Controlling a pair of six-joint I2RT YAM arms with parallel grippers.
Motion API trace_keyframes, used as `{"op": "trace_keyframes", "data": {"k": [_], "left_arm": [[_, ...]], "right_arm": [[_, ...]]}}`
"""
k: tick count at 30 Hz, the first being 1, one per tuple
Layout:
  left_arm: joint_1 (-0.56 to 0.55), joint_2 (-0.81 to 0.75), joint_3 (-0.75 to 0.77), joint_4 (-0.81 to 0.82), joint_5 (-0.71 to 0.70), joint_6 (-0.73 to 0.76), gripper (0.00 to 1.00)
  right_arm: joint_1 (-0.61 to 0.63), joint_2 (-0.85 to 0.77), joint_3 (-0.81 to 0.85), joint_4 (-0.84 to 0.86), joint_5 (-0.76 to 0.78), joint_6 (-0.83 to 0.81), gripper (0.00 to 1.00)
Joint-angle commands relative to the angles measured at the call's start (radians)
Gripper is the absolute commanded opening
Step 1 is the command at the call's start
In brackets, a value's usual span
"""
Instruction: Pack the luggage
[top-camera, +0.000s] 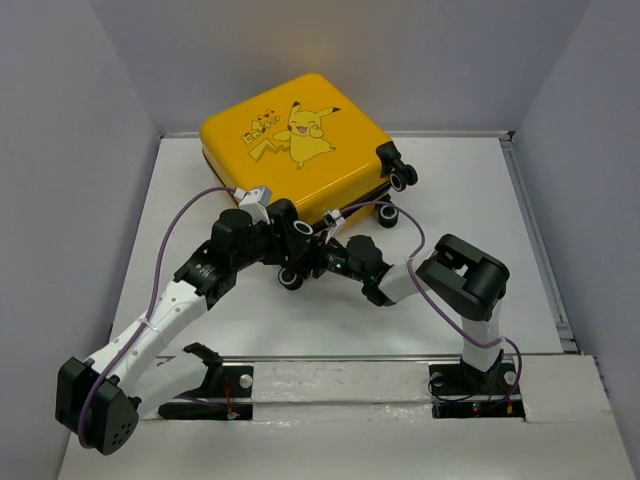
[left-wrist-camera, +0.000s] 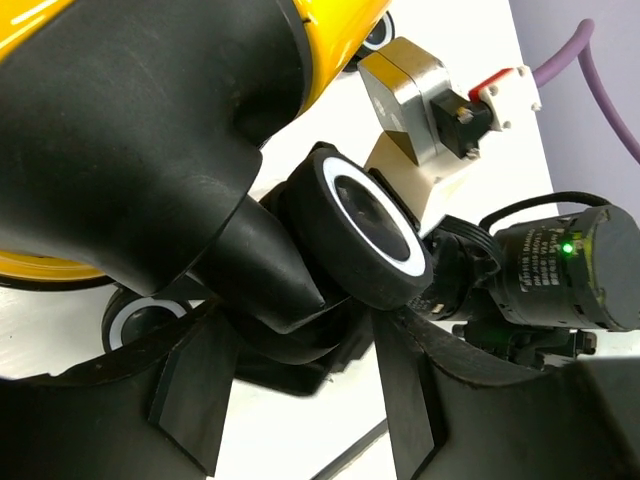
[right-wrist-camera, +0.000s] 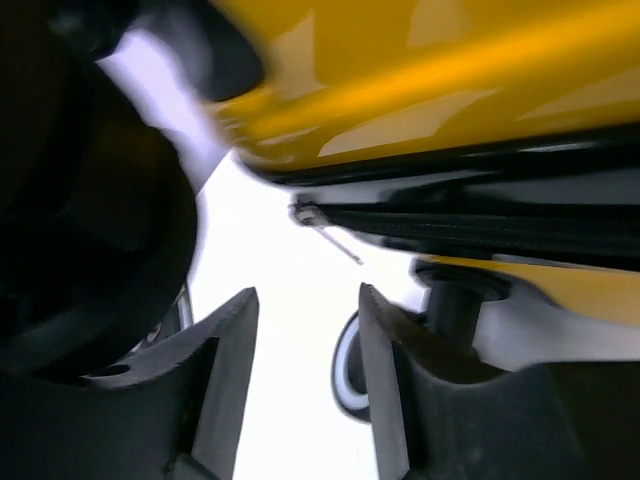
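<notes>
The luggage (top-camera: 292, 145) is a yellow suitcase with a cartoon print, lying flat at the back middle of the table with its two shells together. My left gripper (top-camera: 290, 232) is at its near corner, open, with its jaws on either side of a black caster housing (left-wrist-camera: 270, 270) next to a white-ringed wheel (left-wrist-camera: 370, 232). My right gripper (top-camera: 318, 262) is right beside it, open and empty (right-wrist-camera: 307, 292), just below the black zipper band (right-wrist-camera: 480, 230). A small metal zipper pull (right-wrist-camera: 330, 232) hangs a little ahead of its fingertips. The lining is hidden.
More caster wheels show at the suitcase's right corner (top-camera: 403, 177) and under the grippers (top-camera: 290, 278). The white table (top-camera: 480, 230) has a raised rim on the right. The two wrists are crowded together; the right wrist's camera (left-wrist-camera: 430, 110) is close in the left wrist view.
</notes>
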Motion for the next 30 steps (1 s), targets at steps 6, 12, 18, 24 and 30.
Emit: {"op": "trace_keyframes", "data": {"k": [6,12,18,24,30], "left_arm": [[0.015,0.0,-0.013,0.163,0.063,-0.037,0.63],[0.017,-0.022,-0.062,0.225,0.066,-0.079,0.52],[0.018,-0.045,-0.12,0.286,0.063,-0.125,0.36],[0.018,-0.042,-0.145,0.321,0.061,-0.143,0.33],[0.018,-0.049,-0.155,0.329,0.057,-0.146,0.31]], "right_arm": [[0.028,-0.213,-0.158,0.37,0.089,-0.063,0.7],[0.028,-0.446,-0.24,0.037,0.115,-0.119,0.73],[0.028,-0.664,-0.177,-0.362,0.236,-0.137,0.74],[0.028,-0.672,-0.024,-0.596,0.314,-0.186,0.85],[0.028,-0.555,0.19,-0.779,0.369,-0.186,0.88]]}}
